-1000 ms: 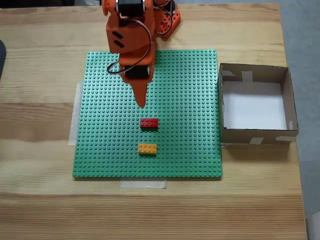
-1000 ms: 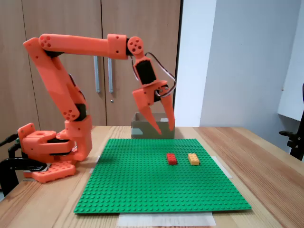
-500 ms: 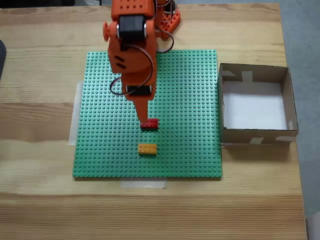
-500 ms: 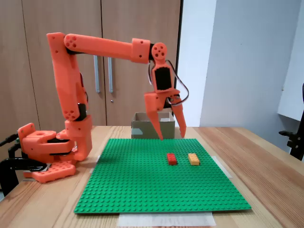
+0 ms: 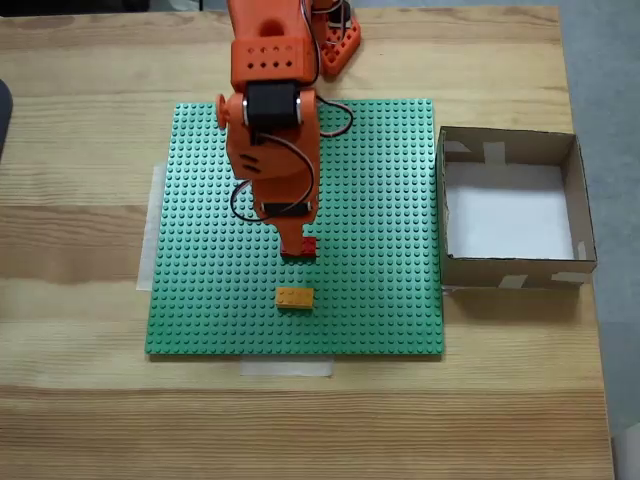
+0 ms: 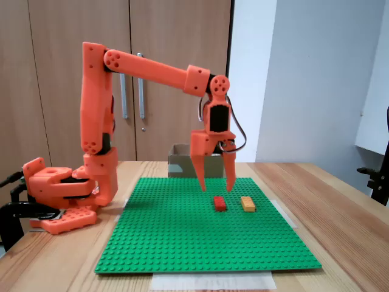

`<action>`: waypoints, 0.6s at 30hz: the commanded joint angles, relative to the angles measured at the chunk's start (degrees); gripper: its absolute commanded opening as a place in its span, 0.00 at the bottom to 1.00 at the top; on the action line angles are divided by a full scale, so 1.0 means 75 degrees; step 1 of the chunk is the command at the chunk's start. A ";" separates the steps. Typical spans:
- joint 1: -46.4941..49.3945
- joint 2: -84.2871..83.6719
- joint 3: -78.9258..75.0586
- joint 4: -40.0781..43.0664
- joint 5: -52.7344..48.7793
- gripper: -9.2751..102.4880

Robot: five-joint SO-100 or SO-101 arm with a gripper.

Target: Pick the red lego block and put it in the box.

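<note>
Compared with the frame half a second earlier, the arm point(image 6: 152, 64) reaches further forward and the claw point(image 6: 216, 186) sits lower, now just above the green baseplate point(image 6: 206, 225). In the top-down fixed view the claw point(image 5: 297, 245) now overlaps the red brick point(image 5: 309, 246), covering its left part; earlier only its tip met the brick's top edge. Both bricks and the box occupy the same positions as before.

Count, near to far in the side fixed view: one strip of pale tape point(image 6: 211, 281) at the baseplate's front edge; one baseplate; one red brick point(image 6: 219, 203) and one yellow-orange brick point(image 6: 248, 203), side by side but apart on the baseplate; one arm; one cardboard box point(image 6: 181, 164) behind the baseplate on the wooden surface point(image 6: 340, 225).

The claw is parted to a moderate width, holding nothing, with its fingertips hanging above and just behind the red brick.

In the top-down view the box point(image 5: 510, 270) stands beside the baseplate's right edge, and the yellow-orange brick point(image 5: 294, 297) lies just below the red one.
</note>
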 commanded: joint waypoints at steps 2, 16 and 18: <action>0.0047 -0.0281 -0.0258 -0.0246 0.0070 0.30; 0.0164 -0.0855 -0.0234 -0.0961 -0.0469 0.30; 0.0164 -0.0855 -0.0223 -0.1008 -0.0527 0.30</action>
